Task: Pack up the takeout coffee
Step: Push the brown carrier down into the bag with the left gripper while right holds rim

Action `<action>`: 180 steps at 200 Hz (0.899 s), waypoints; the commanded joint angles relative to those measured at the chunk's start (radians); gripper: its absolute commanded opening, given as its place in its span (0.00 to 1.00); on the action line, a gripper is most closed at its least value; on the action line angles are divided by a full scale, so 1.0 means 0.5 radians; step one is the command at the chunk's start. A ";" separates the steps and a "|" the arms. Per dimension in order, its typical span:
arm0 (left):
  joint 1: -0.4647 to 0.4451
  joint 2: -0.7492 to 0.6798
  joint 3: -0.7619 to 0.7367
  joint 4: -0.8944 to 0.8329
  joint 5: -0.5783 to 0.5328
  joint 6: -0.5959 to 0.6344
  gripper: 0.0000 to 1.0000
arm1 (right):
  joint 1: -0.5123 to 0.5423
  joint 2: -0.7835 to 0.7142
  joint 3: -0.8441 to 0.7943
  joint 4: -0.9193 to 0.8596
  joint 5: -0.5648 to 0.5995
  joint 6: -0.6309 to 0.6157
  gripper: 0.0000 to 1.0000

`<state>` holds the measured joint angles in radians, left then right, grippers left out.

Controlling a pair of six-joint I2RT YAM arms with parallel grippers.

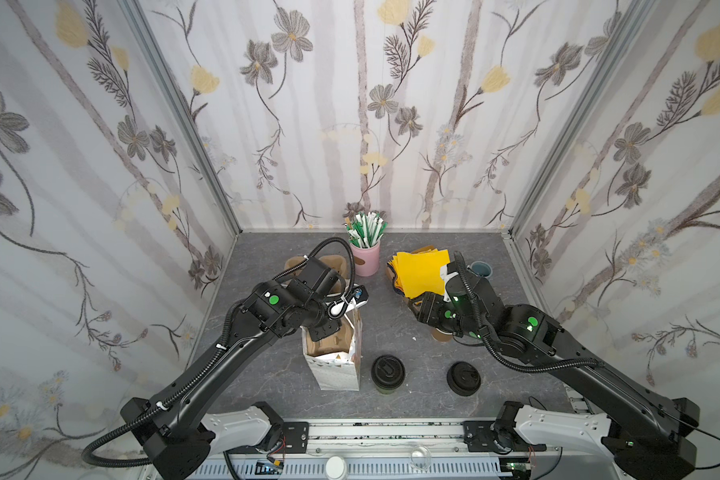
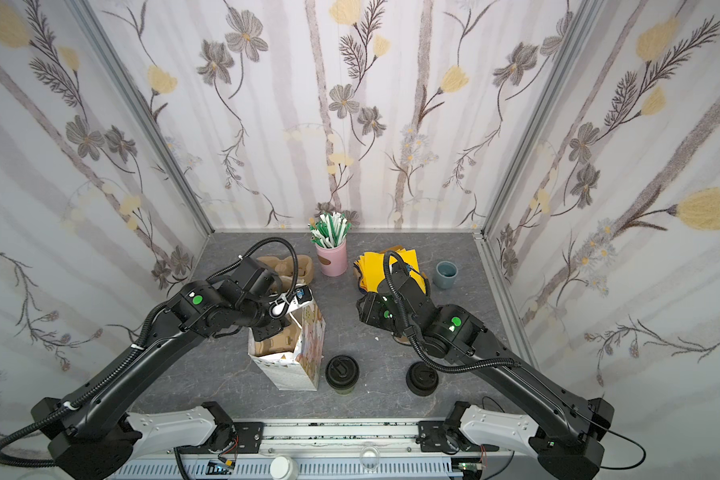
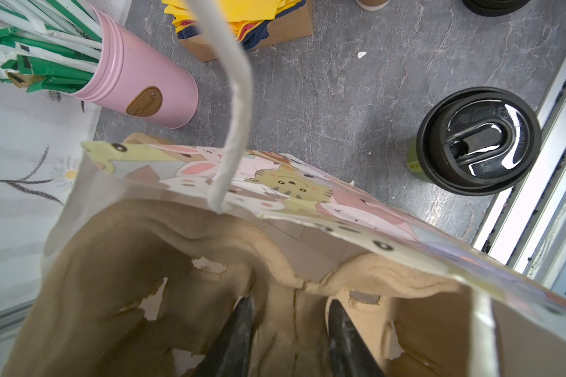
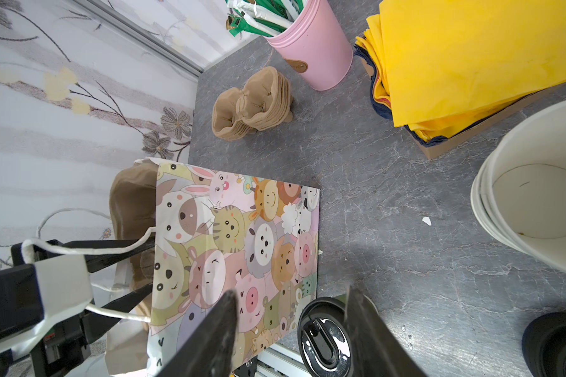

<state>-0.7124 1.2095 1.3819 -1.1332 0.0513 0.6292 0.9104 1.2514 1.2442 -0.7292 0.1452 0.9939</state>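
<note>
Left hand point(image 3: 291, 300) reaches down inside an animal-printed paper bag point(image 3: 275, 182), black fingers narrowly apart astride the middle ridge of a brown moulded-pulp cup carrier point(image 3: 138, 261); whether they pinch it I cannot tell. Right hand point(image 4: 291, 292) hangs wide, empty. The takeout coffee point(image 1: 387, 371), a brownish-green paper cup with a round black plastic lid, stands upright on the grey stone-patterned bench point(image 1: 416, 403), just beside the bag.

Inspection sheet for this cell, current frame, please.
Surface: grey stone-look table, white crumbs.
Job's things: lidded coffee upright beside the cartoon bag; cardboard carrier inside the bag.
Clutter: straw cup, yellow napkins, blue-grey mug, spare carriers, lid pile, cup stack.
Grippers: left gripper in the bag, astride the carrier's middle, grip unclear; right gripper open, empty.
Cables: black conduit on both arms; bag handle draped over the left gripper.
Surroundings: floral walls, front rail.
</note>
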 commanded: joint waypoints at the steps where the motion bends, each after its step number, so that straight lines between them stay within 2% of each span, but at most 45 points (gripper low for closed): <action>1: 0.000 0.002 -0.003 0.014 0.075 0.039 0.35 | 0.002 -0.009 -0.009 -0.009 0.044 0.022 0.55; 72: 0.001 -0.056 0.035 0.137 0.144 0.057 0.32 | 0.002 -0.027 -0.031 -0.007 0.046 0.034 0.56; 156: 0.002 -0.127 -0.264 0.405 0.361 0.031 0.34 | 0.002 -0.066 -0.043 -0.019 0.064 0.065 0.56; 180: 0.008 -0.142 -0.332 0.456 0.365 0.048 0.34 | 0.005 -0.072 -0.043 -0.022 0.066 0.071 0.57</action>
<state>-0.7113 1.1481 1.2415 -0.9569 0.1982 0.6357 0.9104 1.2186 1.2247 -0.7517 0.1566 1.0130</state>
